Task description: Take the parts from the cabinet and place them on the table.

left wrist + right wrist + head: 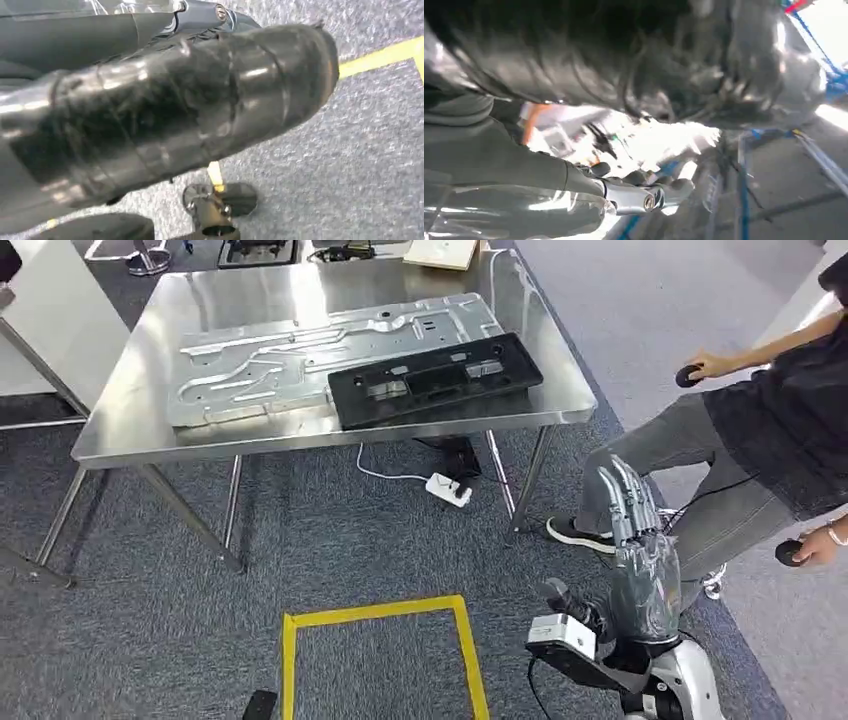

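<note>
Two parts already on the worktop (130, 435), silver panel (300, 355) with black tray (435, 380) overlapping its near edge, right hand (640, 550) raised beside it, fingers (625, 502) straight, close together, holding nothing, left hand empty, whether open or not impossible to tell, any remaining cabinet parts unseen.

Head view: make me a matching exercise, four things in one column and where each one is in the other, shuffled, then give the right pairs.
Things:
1. black plastic panel
2. silver metal sheet
3. white power strip
4. yellow tape square

Places:
A. on the carpet under the table's right side
B. marked on the carpet in front of the table
C. on the table, near its front right edge
D. flat on the table, left of and behind the black panel

Pairs: 1-C, 2-D, 3-A, 4-B
</note>
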